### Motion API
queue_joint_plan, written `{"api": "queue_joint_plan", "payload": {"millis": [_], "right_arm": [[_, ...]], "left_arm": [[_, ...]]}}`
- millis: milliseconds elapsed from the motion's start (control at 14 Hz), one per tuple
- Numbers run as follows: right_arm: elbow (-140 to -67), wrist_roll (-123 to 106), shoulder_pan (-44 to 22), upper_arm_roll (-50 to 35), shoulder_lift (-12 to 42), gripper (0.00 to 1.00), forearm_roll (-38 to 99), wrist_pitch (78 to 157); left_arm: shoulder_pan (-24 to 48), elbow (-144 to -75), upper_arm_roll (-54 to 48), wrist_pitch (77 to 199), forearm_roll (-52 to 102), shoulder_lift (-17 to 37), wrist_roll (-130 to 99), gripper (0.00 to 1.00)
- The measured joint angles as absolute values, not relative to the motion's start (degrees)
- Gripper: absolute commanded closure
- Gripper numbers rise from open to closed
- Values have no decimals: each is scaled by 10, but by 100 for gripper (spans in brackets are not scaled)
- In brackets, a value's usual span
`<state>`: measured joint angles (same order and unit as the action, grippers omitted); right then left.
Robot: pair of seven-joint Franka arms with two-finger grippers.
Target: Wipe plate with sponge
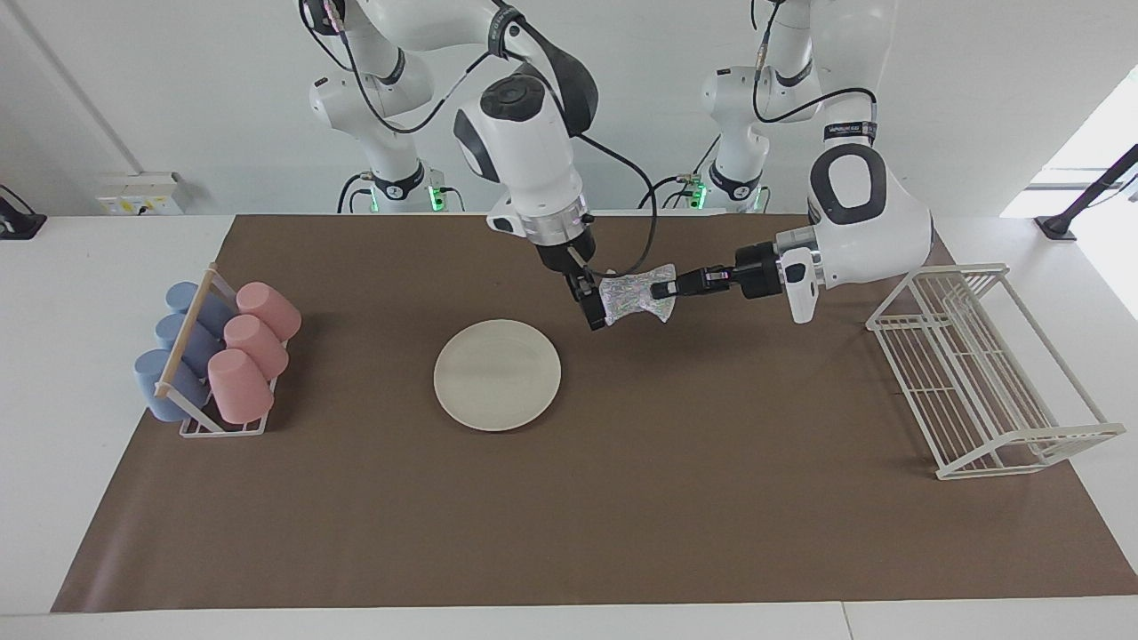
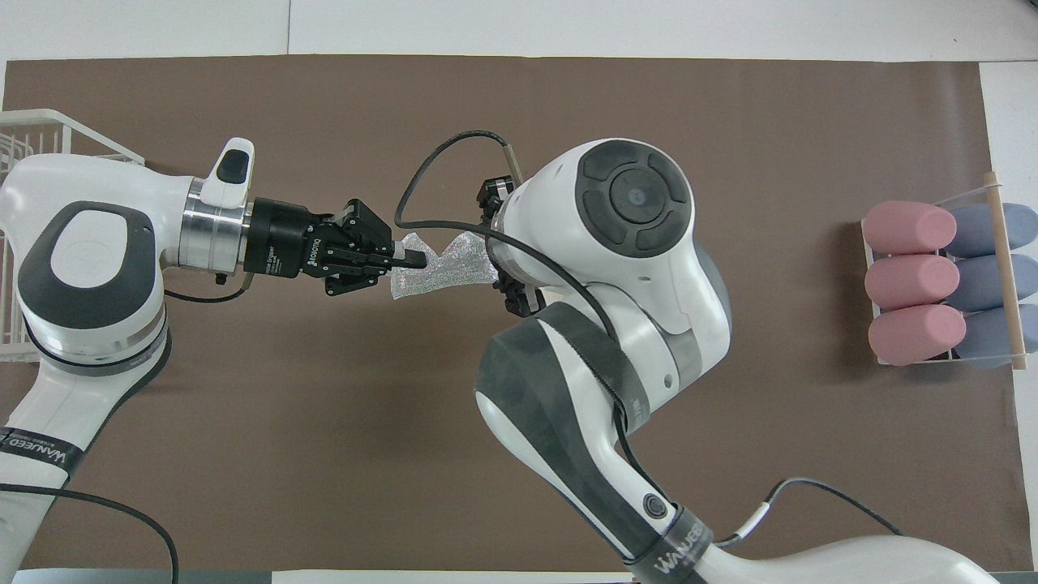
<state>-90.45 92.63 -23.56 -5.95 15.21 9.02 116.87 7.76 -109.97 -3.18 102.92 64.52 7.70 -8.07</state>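
Over the mat [image 1: 622, 498] beside the plate [image 1: 497, 375], toward the left arm's end, seems a handover step: sponge [image 1: 633, 298] pinched at one end in closed left gripper [image 1: 662, 289], right gripper [image 1: 591, 311] at other end, grip impossible to tell; next calls for lowering sponge onto plate.

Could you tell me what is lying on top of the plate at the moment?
Nothing lies on the plate; the facing view shows its whole surface bare. The overhead view cannot confirm this, because the right arm covers it there. The sponge hangs in the air over the mat, clamped by the left gripper.
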Motion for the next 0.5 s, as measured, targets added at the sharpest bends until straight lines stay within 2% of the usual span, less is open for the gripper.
{"api": "queue_joint_plan", "payload": {"millis": [500], "right_arm": [[-922,506,-78,-57,83,0,90,1076]], "left_arm": [[71,-1051,-30,1027,456,86,-136,100]]}}
